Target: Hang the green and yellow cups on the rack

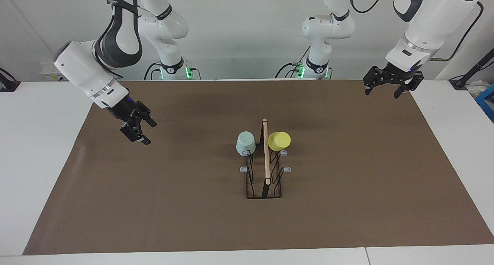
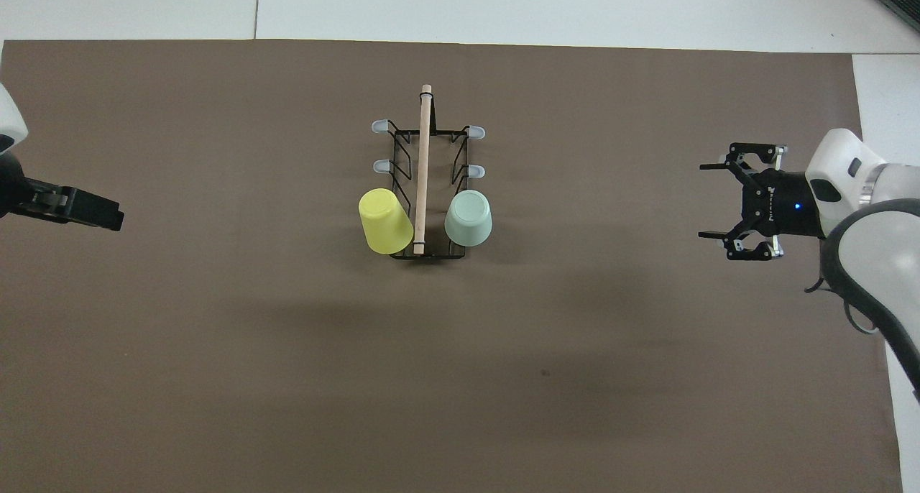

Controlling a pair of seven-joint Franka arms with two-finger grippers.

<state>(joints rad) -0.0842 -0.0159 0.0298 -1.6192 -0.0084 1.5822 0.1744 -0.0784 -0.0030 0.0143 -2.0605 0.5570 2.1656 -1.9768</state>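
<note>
The black wire rack [image 1: 266,157] with a wooden rod on top stands mid-table; it also shows in the overhead view [image 2: 422,162]. The mint green cup [image 1: 245,143] hangs upside down on the prong nearest the robots, on the right arm's side [image 2: 468,218]. The yellow cup [image 1: 279,141] hangs tilted on the matching prong on the left arm's side [image 2: 385,221]. My right gripper [image 1: 148,131] is open and empty over the mat toward the right arm's end [image 2: 708,202]. My left gripper [image 1: 382,93] is open and empty over the mat's edge at the left arm's end [image 2: 115,218].
A brown mat [image 1: 347,203] covers most of the white table. Several grey-tipped prongs [image 1: 287,169] on the rack carry nothing. A blue object [image 1: 487,101] and a black stand lie off the mat at the left arm's end.
</note>
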